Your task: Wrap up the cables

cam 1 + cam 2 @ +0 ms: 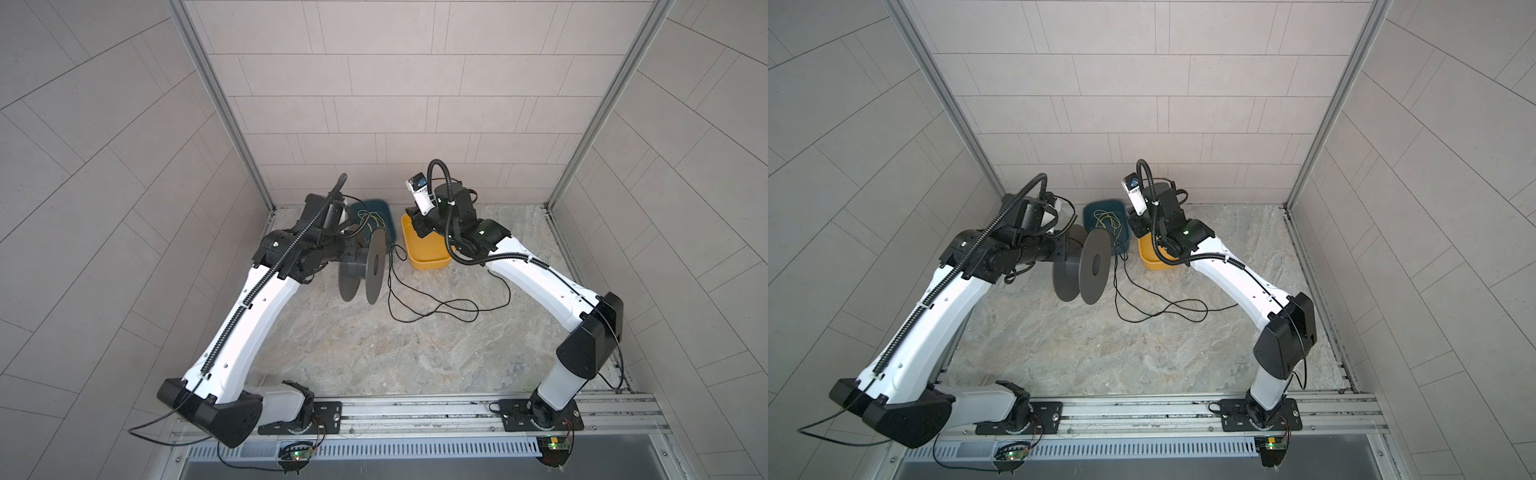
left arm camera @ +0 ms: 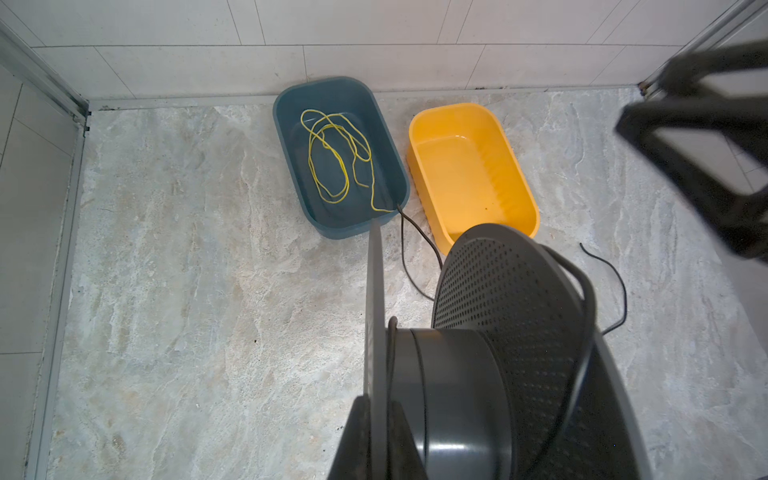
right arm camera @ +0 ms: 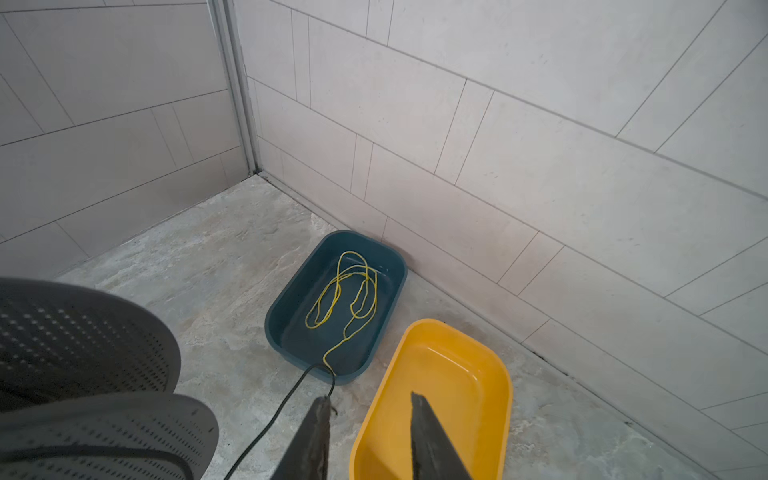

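Pale tiled walls (image 1: 395, 104) are enclosing a marbled grey tabletop (image 1: 374, 357) on three sides. Along its far edge, near the middle, two bins are sitting side by side without touching: a teal bin (image 2: 291, 166) on the left and a yellow bin (image 2: 469, 174) on the right. A thin yellow-green cord (image 2: 336, 153) is lying in loose loops inside the teal one.

The left gripper (image 2: 376, 415) is clamping narrowly on a thin flange of a dark grey spool (image 1: 374, 266); it is holding the spool clear of the tabletop, left of the middle and in front of the teal bin, with both flanges standing on edge and the hub lying level.

The black cable (image 2: 402, 245) is reaching up to the near right corner of the teal bin's rim; from there it is dropping onto the tabletop between the two bins and spreading in several loose loops across the middle toward the right edge. In the left wrist view one strand is lying round the spool's hub between the flanges, and another is curving over the perforated flange.

The right gripper (image 3: 368, 399) is hovering over the far part of the yellow bin, close to the far edge; its fingers are standing partly apart with nothing between them. The cable is passing just beside one fingertip (image 3: 320, 419); whether it is touching that fingertip cannot be told.
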Robot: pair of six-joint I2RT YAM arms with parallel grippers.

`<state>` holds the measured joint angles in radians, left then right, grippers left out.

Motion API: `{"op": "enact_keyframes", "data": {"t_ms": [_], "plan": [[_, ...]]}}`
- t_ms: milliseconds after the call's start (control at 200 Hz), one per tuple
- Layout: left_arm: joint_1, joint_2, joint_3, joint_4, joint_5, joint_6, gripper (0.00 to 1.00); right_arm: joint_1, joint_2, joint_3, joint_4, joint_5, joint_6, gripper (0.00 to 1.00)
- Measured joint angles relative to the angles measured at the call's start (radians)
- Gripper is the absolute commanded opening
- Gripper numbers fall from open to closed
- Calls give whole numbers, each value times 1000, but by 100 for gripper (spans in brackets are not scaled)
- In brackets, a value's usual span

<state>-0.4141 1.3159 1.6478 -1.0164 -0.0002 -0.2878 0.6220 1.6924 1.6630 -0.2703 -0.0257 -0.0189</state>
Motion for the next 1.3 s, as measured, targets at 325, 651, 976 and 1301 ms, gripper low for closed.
{"op": "enact_keyframes", "data": {"t_ms": [325,651,976,1301], "plan": [[16,58,114,-55,53,-3,0,-13,-181,-336,31,-102,53,75],[26,90,156,-101,95,-9,0,-23,-389,-586,198,-208,124,66],[26,92,185,-113,136,-30,0,-23,-259,-719,557,-412,285,52],[26,92,187,-130,156,-37,0,-23,-136,-647,703,-483,354,47]]}}
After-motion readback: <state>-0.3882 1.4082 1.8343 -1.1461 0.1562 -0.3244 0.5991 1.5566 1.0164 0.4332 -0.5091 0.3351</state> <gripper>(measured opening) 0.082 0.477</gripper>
